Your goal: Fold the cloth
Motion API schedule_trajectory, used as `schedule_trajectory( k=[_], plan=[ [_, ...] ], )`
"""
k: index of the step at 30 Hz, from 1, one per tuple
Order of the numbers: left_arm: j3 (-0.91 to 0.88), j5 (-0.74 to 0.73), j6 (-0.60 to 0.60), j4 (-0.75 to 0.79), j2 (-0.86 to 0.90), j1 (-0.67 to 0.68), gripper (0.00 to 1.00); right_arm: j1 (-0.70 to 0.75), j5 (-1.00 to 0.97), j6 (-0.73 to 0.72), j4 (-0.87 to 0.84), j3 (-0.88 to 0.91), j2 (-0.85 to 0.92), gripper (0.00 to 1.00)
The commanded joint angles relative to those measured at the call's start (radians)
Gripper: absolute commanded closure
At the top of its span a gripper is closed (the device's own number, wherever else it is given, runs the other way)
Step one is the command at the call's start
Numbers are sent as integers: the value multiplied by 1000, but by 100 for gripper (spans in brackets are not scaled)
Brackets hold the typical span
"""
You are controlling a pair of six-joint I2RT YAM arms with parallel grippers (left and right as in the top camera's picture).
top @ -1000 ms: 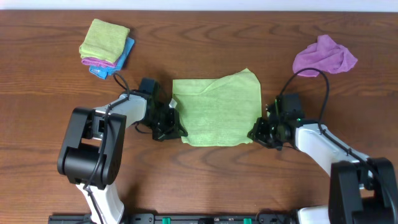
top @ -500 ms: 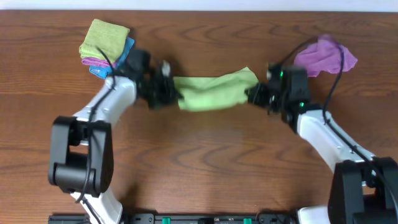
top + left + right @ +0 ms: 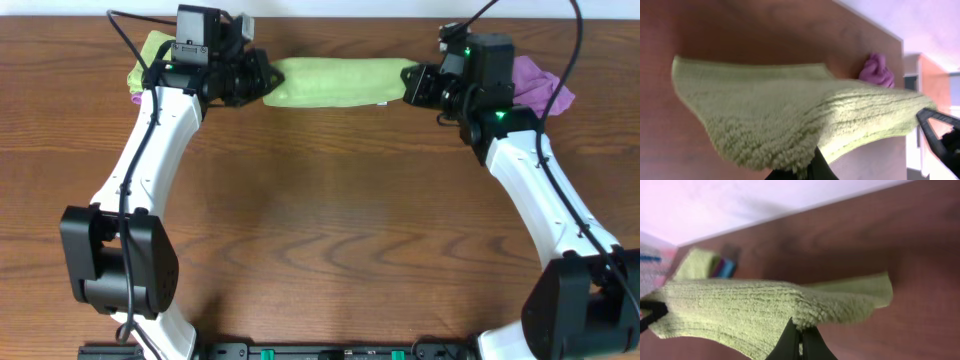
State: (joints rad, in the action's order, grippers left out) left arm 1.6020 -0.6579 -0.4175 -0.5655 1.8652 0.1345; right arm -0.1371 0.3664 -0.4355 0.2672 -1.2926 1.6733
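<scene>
The light green cloth hangs stretched between my two grippers near the table's far edge, seen from above as a long band. My left gripper is shut on its left end. My right gripper is shut on its right end. In the left wrist view the cloth fills the frame, pinched at the bottom by my left gripper. In the right wrist view the cloth is pinched by my right gripper.
A stack of folded cloths, green on top, lies at the back left behind my left arm. A crumpled purple cloth lies at the back right behind my right arm. The table's far edge runs just beyond the held cloth.
Both grippers have lifted the near edge of the green cloth and carried it away toward the table's far edge, so the cloth hangs from them. Both arms are now stretched far out.
</scene>
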Motion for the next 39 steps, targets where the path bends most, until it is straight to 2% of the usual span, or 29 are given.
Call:
schedule_trajectory(
  k=[1, 6, 10, 17, 24, 31, 34, 39],
  plan=[
    [13, 4, 92, -89, -16, -26, 94, -1, -24, 41, 83, -19, 4, 99],
    [13, 10, 214, -301, -16, -44, 94, -5, -19, 44, 285, -19, 4, 99],
    [6, 76, 270, -470, -16, -45, 94, -16, -32, 78, 452, -18, 4, 99],
    [-97, 85, 280, -561, -16, -42, 94, -51, -108, 93, 634, 6, 4, 99],
    [-261, 85, 282, -546, -16, -42, 94, -54, -112, 92, 639, 122, 4, 99],
    [-331, 85, 283, -531, -16, -42, 94, -54, -113, 106, 633, 193, 4, 98],
    [-331, 80, 256, -494, -21, -42, 94, -54, -126, 112, 570, 193, 4, 98],
    [-330, 81, 130, -364, -43, -42, 94, -54, -144, 111, 378, 193, 4, 99]
  ],
)
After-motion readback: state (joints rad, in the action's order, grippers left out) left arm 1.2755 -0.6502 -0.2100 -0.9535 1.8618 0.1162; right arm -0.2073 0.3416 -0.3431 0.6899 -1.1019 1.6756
